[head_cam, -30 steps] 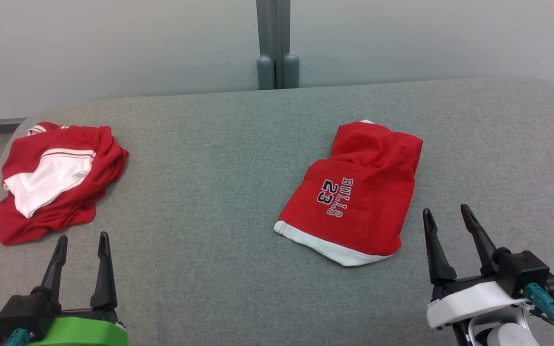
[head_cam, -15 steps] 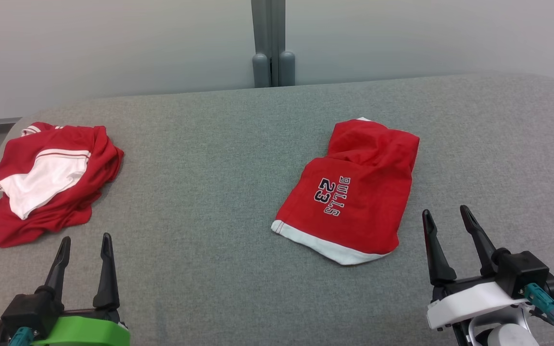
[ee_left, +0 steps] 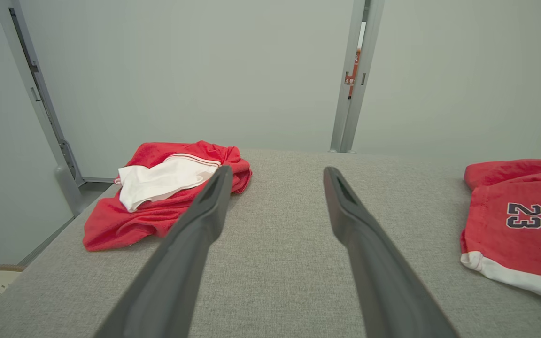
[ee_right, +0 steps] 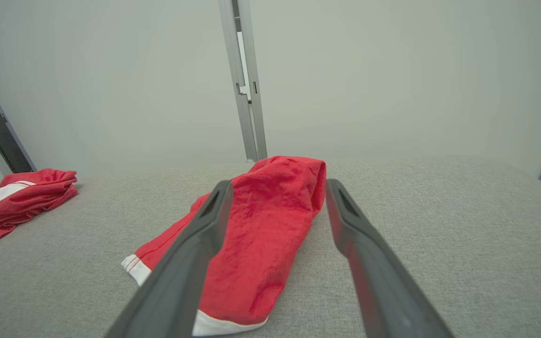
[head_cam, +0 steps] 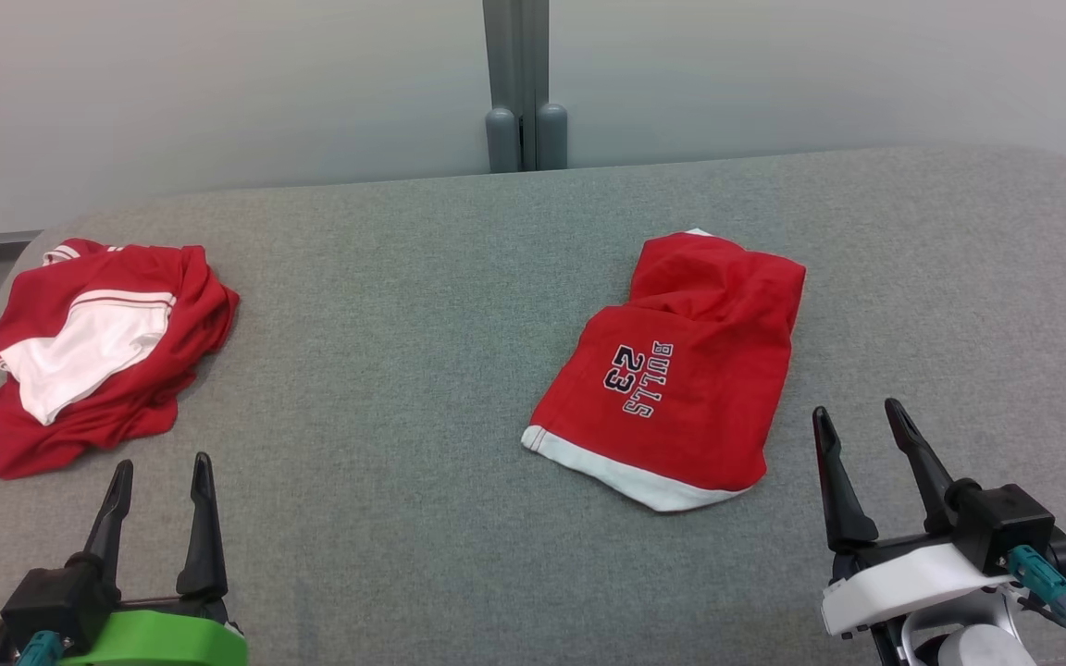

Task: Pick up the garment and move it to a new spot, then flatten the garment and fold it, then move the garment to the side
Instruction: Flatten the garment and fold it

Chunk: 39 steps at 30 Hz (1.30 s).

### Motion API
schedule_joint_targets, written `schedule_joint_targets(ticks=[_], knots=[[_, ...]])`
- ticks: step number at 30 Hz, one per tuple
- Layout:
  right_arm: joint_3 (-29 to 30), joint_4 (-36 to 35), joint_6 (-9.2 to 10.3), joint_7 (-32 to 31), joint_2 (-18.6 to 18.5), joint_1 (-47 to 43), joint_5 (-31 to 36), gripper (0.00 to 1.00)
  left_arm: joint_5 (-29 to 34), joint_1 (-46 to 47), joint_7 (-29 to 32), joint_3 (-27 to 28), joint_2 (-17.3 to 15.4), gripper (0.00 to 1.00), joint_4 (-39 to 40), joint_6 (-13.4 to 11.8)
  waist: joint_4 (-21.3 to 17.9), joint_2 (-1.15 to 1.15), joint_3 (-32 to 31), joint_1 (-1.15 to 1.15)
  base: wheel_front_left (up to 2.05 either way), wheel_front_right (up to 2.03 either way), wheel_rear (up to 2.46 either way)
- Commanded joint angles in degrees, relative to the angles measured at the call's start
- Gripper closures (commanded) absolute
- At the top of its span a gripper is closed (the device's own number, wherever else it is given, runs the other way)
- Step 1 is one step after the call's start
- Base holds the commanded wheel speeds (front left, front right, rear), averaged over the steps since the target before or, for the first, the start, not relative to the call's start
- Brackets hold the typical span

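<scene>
Grey table [head_cam: 422, 305] bears folded shorts [head_cam: 681, 370] and crumpled garment [head_cam: 98, 351], well apart.

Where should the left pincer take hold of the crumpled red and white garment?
Take the crumpled garment by the bunched red fold at its right edge, coming in from the near right with the left pincer, which is open and nearest that side. The cloth looks piled into a ridge there, so the jaws can probably close around it rather than scrape flat fabric.

a grey fabric-covered table [head_cam: 422, 305] carries a folded red bulls 23 garment [head_cam: 681, 370] right of centre and a crumpled red-and-white garment [head_cam: 98, 351] at its left edge, well apart.
</scene>
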State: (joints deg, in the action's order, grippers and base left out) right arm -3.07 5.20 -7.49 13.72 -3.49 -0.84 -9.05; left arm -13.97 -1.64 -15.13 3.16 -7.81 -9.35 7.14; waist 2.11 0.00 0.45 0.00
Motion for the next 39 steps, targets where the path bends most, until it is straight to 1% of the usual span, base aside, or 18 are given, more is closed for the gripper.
schedule_joint_targets(ticks=[1,15,22,25,26,32,39], knots=[[0.02,-0.04,-0.01,-0.02,-0.18,-0.29,-0.02,0.0,0.35,0.83,-0.03,0.18,0.18,0.0,-0.03,0.26,-0.02,0.0,0.0,0.0,0.0,0.0,0.0],[0.11,0.26,-0.01,0.01,-0.26,-0.05,-0.26,0.0,0.56,1.01,-0.03,0.47,0.25,0.0,-0.35,0.37,-0.37,0.0,-0.15,0.0,0.0,0.0,0.0],[0.21,0.14,-0.01,0.2,-0.11,0.69,-0.47,0.0,1.5,4.08,-0.04,-1.41,-1.38,0.0,-0.83,0.42,-1.07,0.0,1.01,0.0,0.0,0.0,0.0],[0.14,0.06,-0.01,0.27,-0.05,1.16,-0.44,0.0,1.82,6.91,-0.03,-3.46,-2.41,0.0,-1.38,0.44,-1.57,0.0,2.15,0.0,0.0,0.0,0.0],[0.06,0.02,-0.01,0.35,-0.01,1.69,-0.55,0.0,1.92,9.37,-0.03,-5.21,-3.37,0.0,-1.83,0.4,-2.14,0.0,3.13,0.0,0.0,0.0,0.0],[0.03,0.48,-0.01,0.57,0.1,3.29,-0.35,0.0,1.12,16.96,-0.03,-11.61,-5.18,0.0,-4.55,0.4,-4.58,0.0,6.19,0.0,0.0,0.0,0.0],[0.09,1.0,-0.01,0.92,0.26,5.14,-0.14,0.0,-0.94,23.86,-0.03,-19.44,-6.07,0.0,-10.39,0.39,-8.42,0.0,9.53,0.0,0.0,0.0,0.0]])
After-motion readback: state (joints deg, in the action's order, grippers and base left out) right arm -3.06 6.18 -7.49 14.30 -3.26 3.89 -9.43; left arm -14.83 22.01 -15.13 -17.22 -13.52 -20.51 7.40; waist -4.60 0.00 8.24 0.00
